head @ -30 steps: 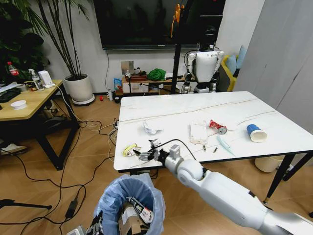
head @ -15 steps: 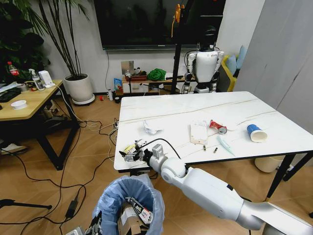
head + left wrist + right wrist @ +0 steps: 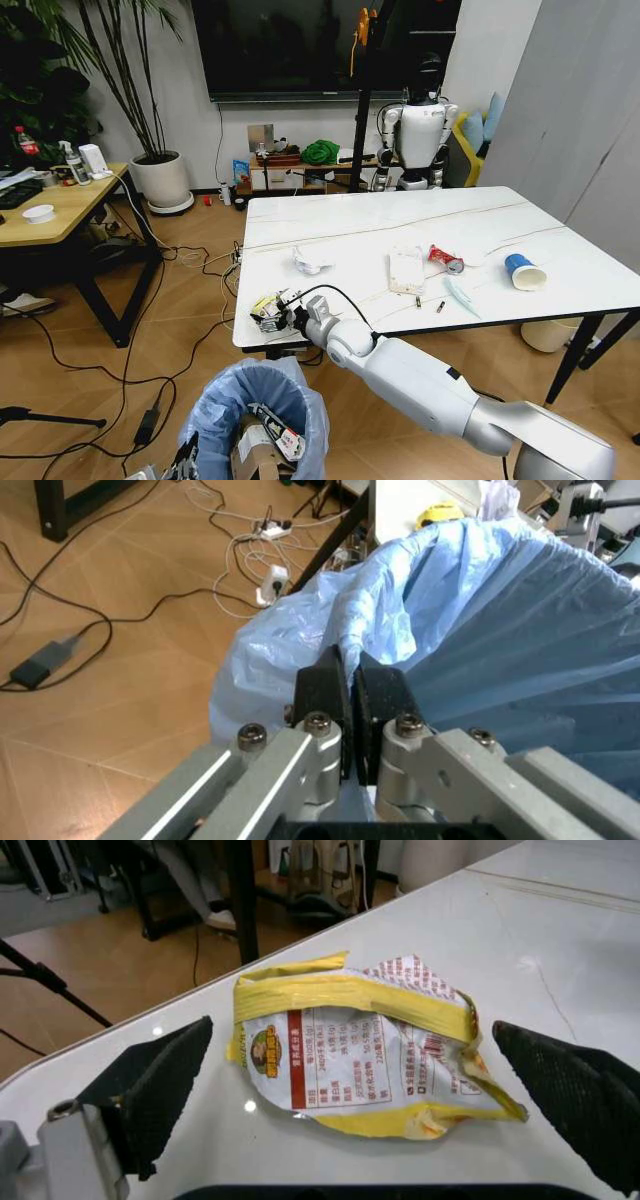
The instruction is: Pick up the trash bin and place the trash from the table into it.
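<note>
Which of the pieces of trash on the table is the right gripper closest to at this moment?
The yellow wrapper, between the open right gripper fingers at the table's corner.

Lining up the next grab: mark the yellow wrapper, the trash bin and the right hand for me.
yellow wrapper [image 3: 355, 1046]: right wrist view, its printed white middle.
trash bin [image 3: 225, 400]: head view, blue bag over the near rim.
right hand [image 3: 355, 1087]: right wrist view, midway between the open fingertips, over the wrapper.

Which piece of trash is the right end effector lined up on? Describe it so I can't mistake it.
On the white marble table, go to the near left corner, where the open right end effector straddles the yellow wrapper. It is flattened, yellow-edged foil with a white printed label, unlike the crumpled white paper farther in.
</note>
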Tool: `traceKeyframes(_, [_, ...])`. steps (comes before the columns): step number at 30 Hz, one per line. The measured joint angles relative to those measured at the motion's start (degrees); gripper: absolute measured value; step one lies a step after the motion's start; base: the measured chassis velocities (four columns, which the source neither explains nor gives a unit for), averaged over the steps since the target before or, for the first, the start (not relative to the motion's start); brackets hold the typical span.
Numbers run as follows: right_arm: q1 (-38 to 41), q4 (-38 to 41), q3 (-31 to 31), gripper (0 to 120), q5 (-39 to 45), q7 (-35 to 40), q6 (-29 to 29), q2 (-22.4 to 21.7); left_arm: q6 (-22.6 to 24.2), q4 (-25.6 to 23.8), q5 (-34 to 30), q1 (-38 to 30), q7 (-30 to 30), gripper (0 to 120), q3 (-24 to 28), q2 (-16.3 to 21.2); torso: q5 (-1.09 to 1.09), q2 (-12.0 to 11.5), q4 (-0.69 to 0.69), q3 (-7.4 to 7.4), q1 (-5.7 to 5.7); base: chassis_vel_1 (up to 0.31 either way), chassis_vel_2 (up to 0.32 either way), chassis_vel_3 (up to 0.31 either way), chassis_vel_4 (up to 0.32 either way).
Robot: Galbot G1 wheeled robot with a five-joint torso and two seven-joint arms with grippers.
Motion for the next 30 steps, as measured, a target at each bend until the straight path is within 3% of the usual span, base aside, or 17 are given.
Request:
traceKeyframes(11, [0.1, -1.5, 0.2, 60, 0.4, -1.8, 0.7, 0.1, 0.1, 0.8, -0.3, -0.8, -0.2, 0, 0.1, -0.3, 0.01, 0.0, 0.00, 0.00, 0.00, 0.000, 0.000, 0.000, 0.000])
traceKeyframes(14, [0.1, -1.6, 0.2, 56, 0.4, -1.8, 0.8, 0.1, 0.1, 0.8, -0.3, -0.9, -0.2, 0, 0.1, -0.3, 0.00, 0.0, 0.00, 0.00, 0.00, 0.000, 0.000, 0.000, 0.000])
traceKeyframes(18, [0.1, -1.8, 0.2, 34, 0.4, -2.0, 1.0, 0.1, 0.2, 0.9, -0.3, -1.0, -0.3, 0, 0.0, -0.3, 0.01, 0.0, 0.01, 0.00, 0.00, 0.000, 0.000, 0.000, 0.000])
traceKeyframes(23, [0.4, -2.0, 0.2, 19, 0.4, -2.4, 1.1, 0.1, 0.2, 1.1, -0.4, -1.2, -0.3, 0, 0.0, -0.3, 0.00, 0.0, 0.00, 0.00, 0.00, 0.000, 0.000, 0.000, 0.000])
traceKeyframes(26, [0.6, -2.4, 0.1, 4, 0.4, -2.8, 1.3, 0.3, 0.2, 1.2, -0.4, -1.4, -0.3, 0, -0.1, -0.3, 0.01, 0.0, 0.00, 0.00, 0.00, 0.000, 0.000, 0.000, 0.000])
traceKeyframes(30, [0.9, -3.0, -0.1, 0, 0.4, -3.2, 1.5, 0.3, 0.2, 1.5, -0.7, -1.7, -0.4, 0, -0.1, -0.2, 0.00, 0.0, 0.01, 0.00, 0.00, 0.000, 0.000, 0.000, 0.000])
